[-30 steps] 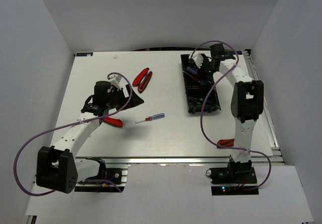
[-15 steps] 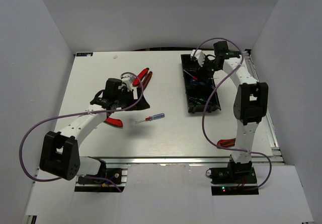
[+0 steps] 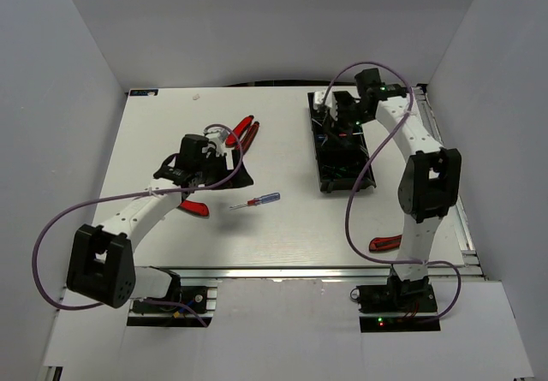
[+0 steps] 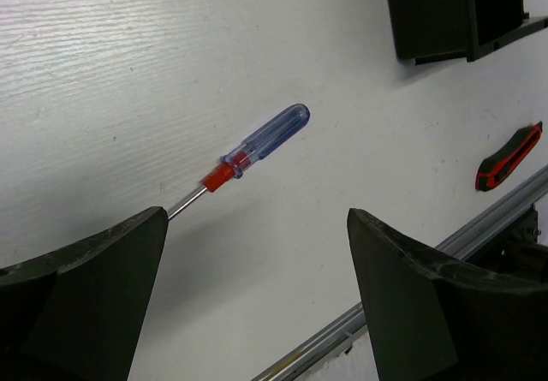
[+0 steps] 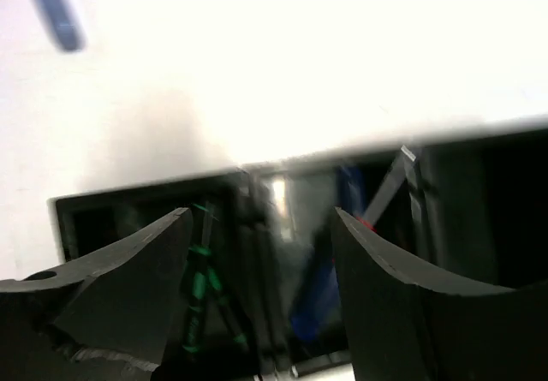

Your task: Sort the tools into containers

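Note:
A blue-and-red-handled screwdriver (image 3: 259,200) (image 4: 257,145) lies on the white table, just ahead of my left gripper (image 3: 224,178) (image 4: 257,312). That gripper is open and empty, and the tool's metal shaft runs behind its left finger. Two red utility knives lie behind the left arm. Another red-handled tool (image 3: 193,208) lies beneath it. The black tray of containers (image 3: 370,178) (image 5: 94,214) holds a green-handled screwdriver (image 5: 199,288) and a blue-handled one (image 5: 318,291). My right gripper (image 3: 338,117) (image 5: 261,270) hovers open over the tray's far end, empty. The right wrist view is blurred.
Red-handled cutters (image 3: 384,244) (image 4: 507,158) lie near the right arm's base. The table's metal front rail (image 4: 402,291) runs close below the left gripper. Grey walls enclose the table on three sides. A purple cable loops from each arm.
The right gripper has opened over the tray, and a blue-and-red screwdriver now lies inside. The left arm swung right toward the loose screwdriver, then stayed put.

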Available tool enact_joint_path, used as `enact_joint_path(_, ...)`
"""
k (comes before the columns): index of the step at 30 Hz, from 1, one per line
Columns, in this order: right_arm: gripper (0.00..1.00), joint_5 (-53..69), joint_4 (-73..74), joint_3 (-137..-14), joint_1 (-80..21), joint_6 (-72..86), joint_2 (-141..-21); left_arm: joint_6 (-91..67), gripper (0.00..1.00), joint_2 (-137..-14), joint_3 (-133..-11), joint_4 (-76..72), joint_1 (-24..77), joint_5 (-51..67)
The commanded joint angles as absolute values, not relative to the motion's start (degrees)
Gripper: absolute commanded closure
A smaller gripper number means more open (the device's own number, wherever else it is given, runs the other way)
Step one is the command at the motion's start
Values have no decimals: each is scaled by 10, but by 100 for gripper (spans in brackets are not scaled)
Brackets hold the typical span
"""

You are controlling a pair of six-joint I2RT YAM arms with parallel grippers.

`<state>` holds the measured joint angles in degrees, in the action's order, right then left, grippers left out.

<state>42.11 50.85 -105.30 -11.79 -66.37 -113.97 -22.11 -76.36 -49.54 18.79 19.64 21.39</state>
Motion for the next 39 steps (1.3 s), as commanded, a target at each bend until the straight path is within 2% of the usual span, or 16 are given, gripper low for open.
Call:
enact_joint_path(1,27,473,598,-1025,-176,-786,-1103,-241,3,-716,-495,192,199,168)
enact_joint_path(4,25,473,577,-936,-242,-837,-1071,-268,2,-680,-488,204,199,139)
enact_joint_path(6,22,459,529,-881,-313,-840,-1048,-287,2,-651,-486,220,199,109)
enact_joint_path(9,20,421,464,-841,-361,-810,-1048,-316,2,-622,-484,242,198,61)
enact_joint_path(13,20,353,333,-838,-427,-719,-1089,-374,2,-559,-477,290,198,9)
enact_joint_path(16,20,313,291,-860,-449,-669,-1125,-418,2,-511,-461,316,198,-27)
enact_joint_path(23,23,269,277,-889,-465,-635,-1186,-510,2,-397,-416,386,198,-90)
enact_joint_path(32,37,241,246,-861,-470,-607,-1201,-549,2,-366,-388,392,198,-99)
enact_joint_path(35,46,240,250,-856,-470,-606,-1204,-547,2,-376,-393,392,198,-103)
enact_joint_path(38,58,240,255,-852,-471,-604,-1206,-553,2,-383,-393,392,198,-110)
enact_joint_path(39,66,240,257,-849,-471,-604,-1206,-555,2,-385,-391,392,198,-112)
